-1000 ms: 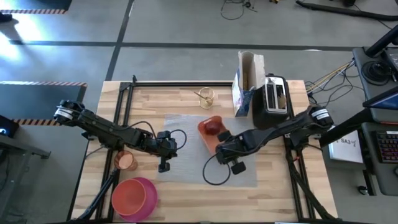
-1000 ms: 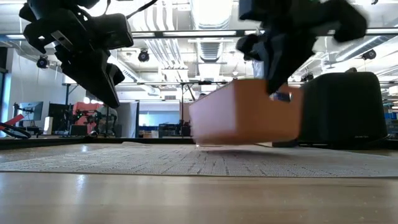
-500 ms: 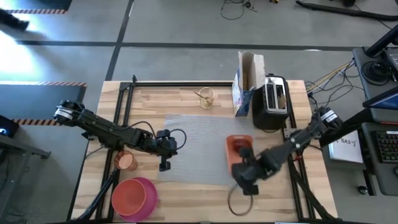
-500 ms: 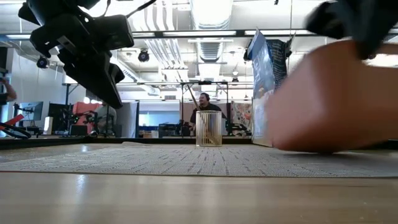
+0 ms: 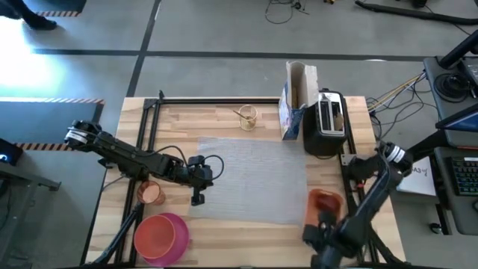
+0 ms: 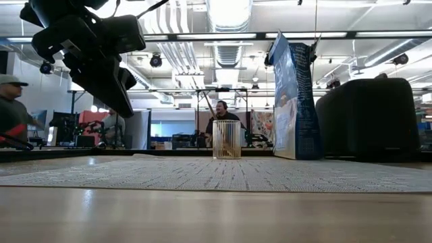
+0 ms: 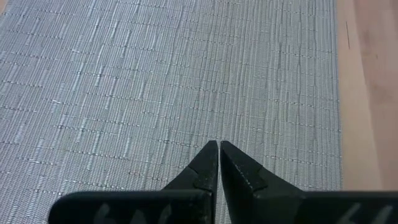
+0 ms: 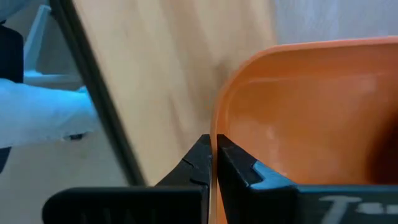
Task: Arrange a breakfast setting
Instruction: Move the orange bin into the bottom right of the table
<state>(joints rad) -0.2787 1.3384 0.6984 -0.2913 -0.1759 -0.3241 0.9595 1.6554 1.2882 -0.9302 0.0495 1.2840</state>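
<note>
The grey woven placemat (image 5: 250,179) lies flat on the middle of the wooden table. My left gripper (image 5: 196,198) hangs shut over the placemat's left edge, touching nothing (image 7: 219,144); in the low view it is at the upper left (image 6: 125,108). My right gripper (image 5: 321,220) is shut on the orange tray (image 5: 325,203), over bare wood right of the placemat, near the table's front right. A small orange cup (image 5: 151,193) and a pink plate (image 5: 160,236) stand at the front left. What lies in the tray cannot be made out. My right gripper has the tray's thin rim (image 8: 215,127) between its two fingers, one finger inside the tray and one outside. The fingers point steeply down at the tray's near side. Whether the tray's bottom touches the wood, I cannot tell.
A black-and-silver toaster (image 5: 328,119) and a tall carton (image 5: 297,101) stand at the back right, and a small ribbed holder (image 5: 247,117) at the back middle. Black frame rails (image 5: 351,194) run along the table's sides. A person (image 6: 10,111) shows beyond the table.
My right gripper has swung with the orange tray from the middle of the placemat toward the table's near right corner, rolling about as it went. The tray has left the placemat and turned with it, out of the low view.
</note>
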